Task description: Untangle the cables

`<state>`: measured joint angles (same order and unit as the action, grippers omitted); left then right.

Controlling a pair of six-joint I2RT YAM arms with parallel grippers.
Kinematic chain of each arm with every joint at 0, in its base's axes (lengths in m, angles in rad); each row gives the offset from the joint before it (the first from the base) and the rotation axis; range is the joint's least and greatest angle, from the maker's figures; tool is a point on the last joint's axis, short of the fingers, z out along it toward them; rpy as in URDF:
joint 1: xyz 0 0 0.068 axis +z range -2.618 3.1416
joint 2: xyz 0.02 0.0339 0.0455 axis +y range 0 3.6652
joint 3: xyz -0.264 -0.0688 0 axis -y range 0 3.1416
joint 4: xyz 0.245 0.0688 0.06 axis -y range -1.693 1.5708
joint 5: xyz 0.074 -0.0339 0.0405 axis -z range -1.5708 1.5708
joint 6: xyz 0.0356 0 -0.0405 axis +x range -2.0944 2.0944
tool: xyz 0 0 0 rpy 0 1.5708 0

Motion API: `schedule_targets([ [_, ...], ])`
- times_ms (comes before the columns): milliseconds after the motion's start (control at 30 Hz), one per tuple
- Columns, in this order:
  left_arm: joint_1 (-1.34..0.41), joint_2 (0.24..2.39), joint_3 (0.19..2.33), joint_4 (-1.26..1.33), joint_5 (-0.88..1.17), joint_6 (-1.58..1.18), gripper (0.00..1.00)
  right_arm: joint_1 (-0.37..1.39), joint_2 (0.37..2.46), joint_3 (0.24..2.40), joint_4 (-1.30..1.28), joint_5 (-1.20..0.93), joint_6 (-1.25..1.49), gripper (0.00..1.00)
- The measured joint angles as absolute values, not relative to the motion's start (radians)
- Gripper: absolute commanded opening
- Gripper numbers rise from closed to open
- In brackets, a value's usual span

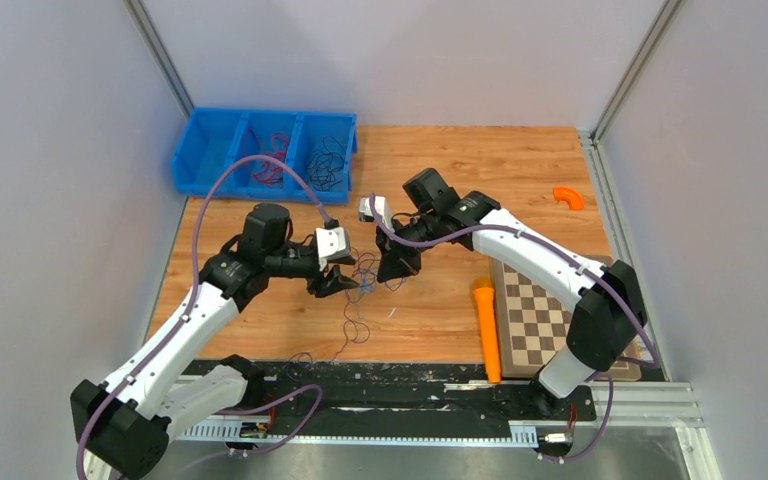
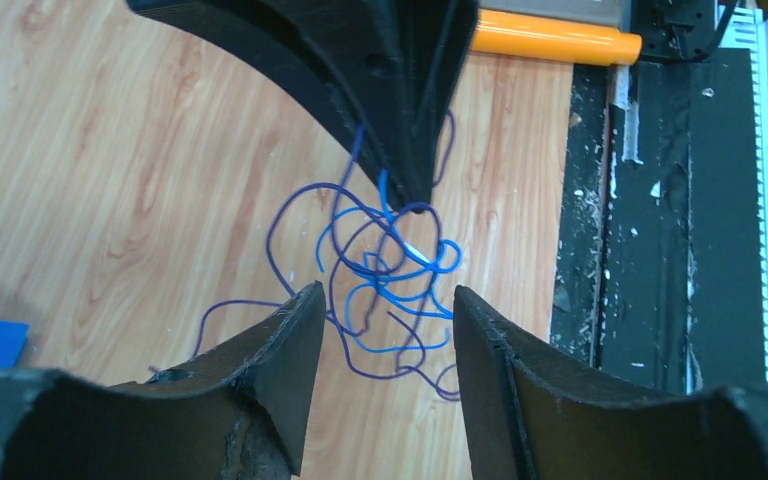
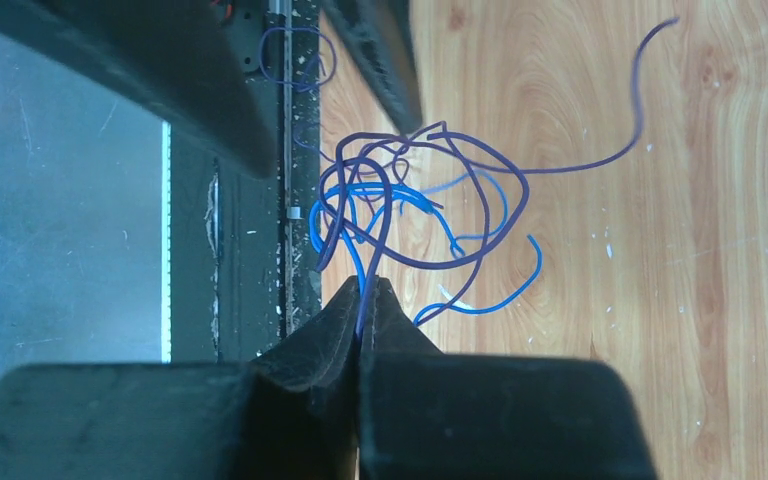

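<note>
A knot of thin blue and purple cables [image 1: 365, 275] hangs over the wooden table between the two grippers; it also shows in the left wrist view [image 2: 390, 280] and the right wrist view [image 3: 410, 215]. My right gripper [image 1: 397, 268] is shut on strands of the tangle and holds it up; in its own view [image 3: 364, 292] the strands run between the closed jaws. My left gripper [image 1: 338, 283] is open, its fingers [image 2: 290, 340] standing either side of the lower loops without touching them. A purple strand trails down to the table's near edge [image 1: 345, 335].
A blue three-part bin [image 1: 260, 150] at the back left holds red and black thin wires. An orange cylinder [image 1: 486, 325] and a checkerboard [image 1: 535, 315] lie right of the tangle. A small orange curved piece [image 1: 567, 197] lies at the back right. A black strip [image 1: 410, 375] runs along the near edge.
</note>
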<state>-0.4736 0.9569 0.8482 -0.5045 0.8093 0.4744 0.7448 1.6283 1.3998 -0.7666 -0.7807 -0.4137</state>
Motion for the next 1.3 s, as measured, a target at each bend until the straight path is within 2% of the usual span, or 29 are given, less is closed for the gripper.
schedule_targets([
  [100, -0.482, 0.968, 0.848, -0.471, 0.796, 0.473, 0.52, 0.757, 1.605, 1.4, -0.767, -0.793, -0.42, 0.0],
  [167, -0.487, 0.979, 0.848, -0.455, 0.789, 0.47, 0.42, 0.763, 1.598, 1.4, -0.767, -0.799, -0.422, 0.01],
  [200, -0.491, 0.986, 0.848, -0.449, 0.786, 0.468, 0.32, 0.765, 1.596, 1.4, -0.767, -0.804, -0.422, 0.01],
  [233, -0.495, 0.993, 0.848, -0.444, 0.784, 0.466, 0.27, 0.766, 1.595, 1.4, -0.767, -0.806, -0.424, 0.03],
  [267, -0.498, 1.0, 0.848, -0.443, 0.784, 0.464, 0.14, 0.767, 1.594, 1.4, -0.767, -0.807, -0.424, 0.05],
  [333, -0.505, 1.011, 0.849, -0.447, 0.785, 0.456, 0.01, 0.767, 1.594, 1.4, -0.767, -0.803, -0.425, 0.1],
  [600, -0.506, 0.947, 0.926, -0.452, 0.743, 0.346, 0.0, 0.709, 1.595, 1.308, -0.71, -0.712, -0.433, 0.11],
  [800, -0.453, 0.926, 1.135, -0.424, 0.716, 0.207, 0.0, 0.583, 1.678, 1.222, -0.631, -0.653, -0.421, 0.11],
  [900, -0.367, 0.949, 1.246, -0.407, 0.704, 0.136, 0.0, 0.539, 1.703, 1.181, -0.606, -0.626, -0.421, 0.0],
  [1033, -0.286, 1.019, 1.422, -0.364, 0.686, 0.048, 0.0, 0.522, 1.718, 1.127, -0.575, -0.585, -0.435, 0.0],
  [1300, -0.265, 1.112, 1.652, -0.29, 0.556, -0.01, 0.0, 0.49, 1.768, 1.073, -0.547, -0.518, -0.47, 0.0],
])
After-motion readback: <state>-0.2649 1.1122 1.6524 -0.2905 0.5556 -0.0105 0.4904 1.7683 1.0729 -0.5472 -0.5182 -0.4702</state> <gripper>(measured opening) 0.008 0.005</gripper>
